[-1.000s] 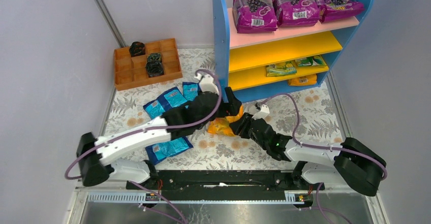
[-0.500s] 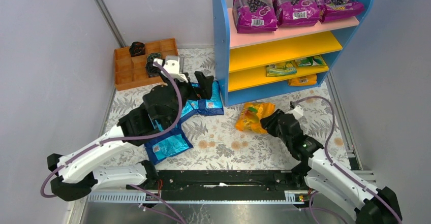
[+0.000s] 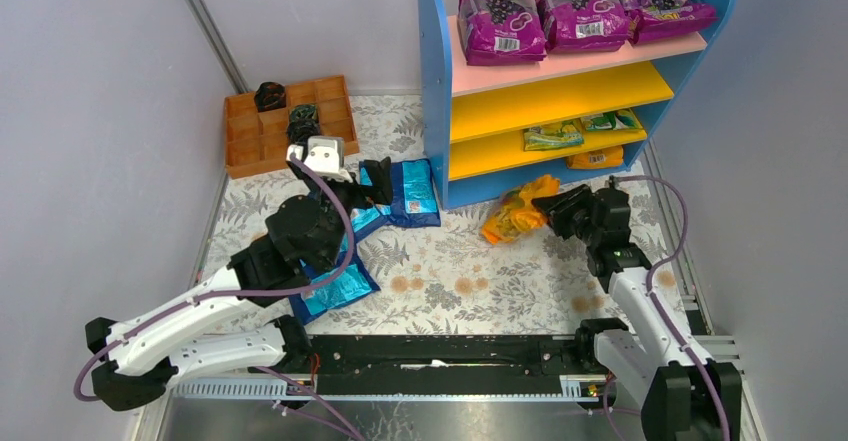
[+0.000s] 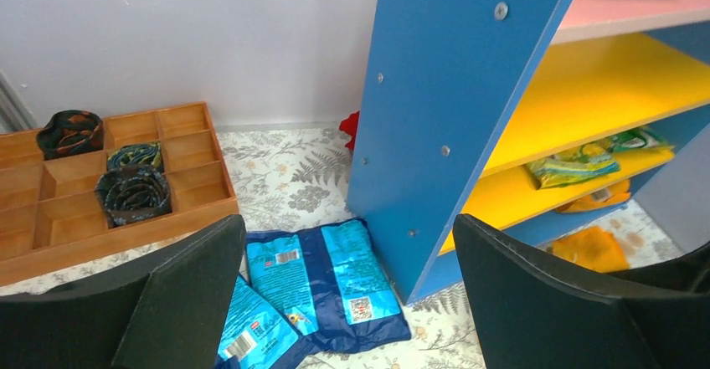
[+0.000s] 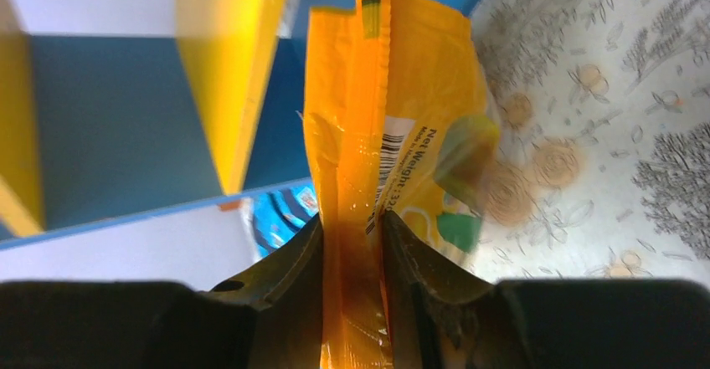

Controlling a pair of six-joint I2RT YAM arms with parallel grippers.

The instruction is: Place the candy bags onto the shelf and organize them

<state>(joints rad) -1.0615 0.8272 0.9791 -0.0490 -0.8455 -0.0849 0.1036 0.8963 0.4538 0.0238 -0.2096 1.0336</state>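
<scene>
Orange bag (image 3: 515,216) is clamped edge-on in R gripper (image 3: 548,206), just in front of the shelf (image 3: 435,91), at its btm opening and nearer its left panel. From the gripper the shelf lies off to the side of the bag. The bag's long axis runs out from the jaws to the left, along the shelf's front, but the move looks like a push fwd, and the R arm is clearly the nearer one.

L gripper (image 3: 375,183) has its jaws wide apart w/ nothing in them, over the blue bags (image 3: 410,193) lying on the desk (image 3: 450,271) just left of the shelf.

Hard to make out:
- The btm tier is mostly hidden under the yellow board in the top view.
- The R wrist view is blurred.
- Can't tell if the bag's far end touches the desk.
- Green-yellow bags (image 3: 580,131) show only partly.
</scene>
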